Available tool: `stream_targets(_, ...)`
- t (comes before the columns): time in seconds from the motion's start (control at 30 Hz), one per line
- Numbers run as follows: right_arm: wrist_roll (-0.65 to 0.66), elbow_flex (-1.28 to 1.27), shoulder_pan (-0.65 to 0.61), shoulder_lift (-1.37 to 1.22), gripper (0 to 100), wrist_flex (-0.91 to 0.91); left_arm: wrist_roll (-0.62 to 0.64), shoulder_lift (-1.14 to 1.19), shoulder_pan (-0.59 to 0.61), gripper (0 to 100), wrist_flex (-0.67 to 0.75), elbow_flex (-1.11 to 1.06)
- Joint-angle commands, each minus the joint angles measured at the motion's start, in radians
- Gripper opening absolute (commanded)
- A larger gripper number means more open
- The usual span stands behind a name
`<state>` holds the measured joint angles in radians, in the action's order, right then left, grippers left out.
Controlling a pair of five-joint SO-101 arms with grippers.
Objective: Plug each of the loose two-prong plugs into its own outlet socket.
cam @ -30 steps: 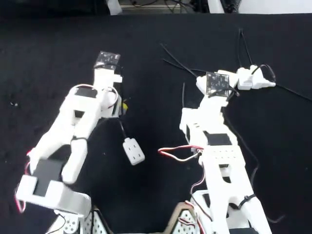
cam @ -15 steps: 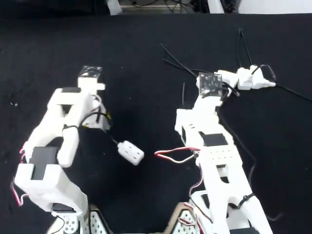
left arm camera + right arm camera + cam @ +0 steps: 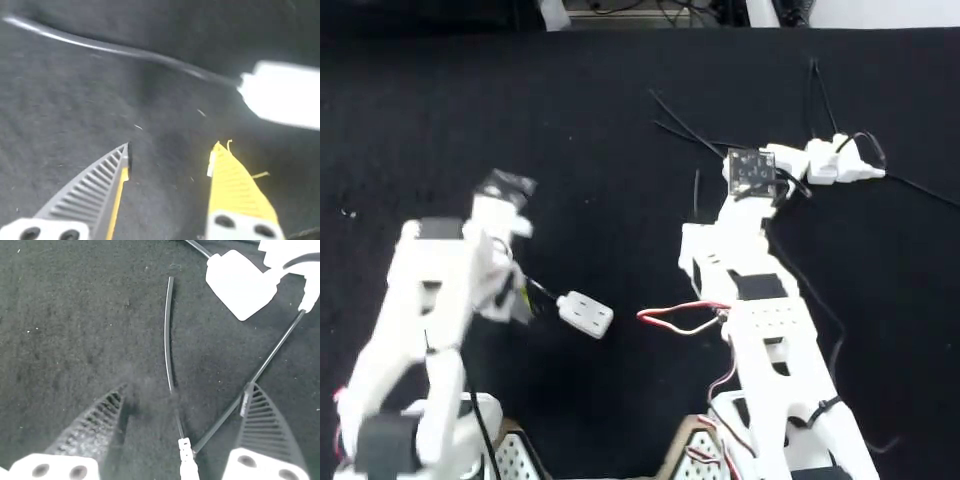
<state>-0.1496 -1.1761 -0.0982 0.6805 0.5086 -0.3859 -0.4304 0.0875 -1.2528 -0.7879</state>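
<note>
A white outlet socket block (image 3: pixel 585 313) lies on the black cloth at front centre-left, its black cable (image 3: pixel 542 293) running to my left gripper (image 3: pixel 523 296). The left wrist view has that gripper (image 3: pixel 170 152) open with nothing between its fingers; the white block (image 3: pixel 285 100) and its cable (image 3: pixel 125 50) lie just past the tips. A cluster of white plug pieces (image 3: pixel 840 160) sits at the back right, just beyond my right arm (image 3: pixel 750 260). My right gripper (image 3: pixel 182 395) hangs open over a thin black cable (image 3: pixel 169 340), with a white plug (image 3: pixel 242 282) ahead of it.
Several thin black cables (image 3: pixel 685 130) trail over the cloth at the back, and one (image 3: pixel 920 190) runs off to the right. A red and white wire loop (image 3: pixel 675 315) sticks out from the right arm. A small white connector (image 3: pixel 185 450) lies between the right fingers.
My left arm has drawn back toward the front left. The socket block turned and slid a little left with it. The right arm shifted slightly left, then stayed still.
</note>
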Motion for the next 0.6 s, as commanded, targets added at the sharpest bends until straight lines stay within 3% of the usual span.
stream_targets(0.0, -0.003, 0.042, -0.011, 0.035, 31.9, -0.020, -0.080, -0.229, -0.173, 26, 0.014, -0.194)
stream_targets(0.17, -0.009, 0.102, 0.068, 0.035, 31.9, 0.061, 0.120, -0.287, -0.323, 26, 0.209, -0.288)
stream_targets(0.33, -0.052, 0.143, 0.115, 0.035, 31.9, 0.127, 0.241, -0.181, -0.403, 26, 0.365, -0.260)
stream_targets(0.57, -0.054, 0.143, 0.118, 0.035, 31.9, 0.124, 0.348, 0.132, -0.461, 26, 0.411, -0.071)
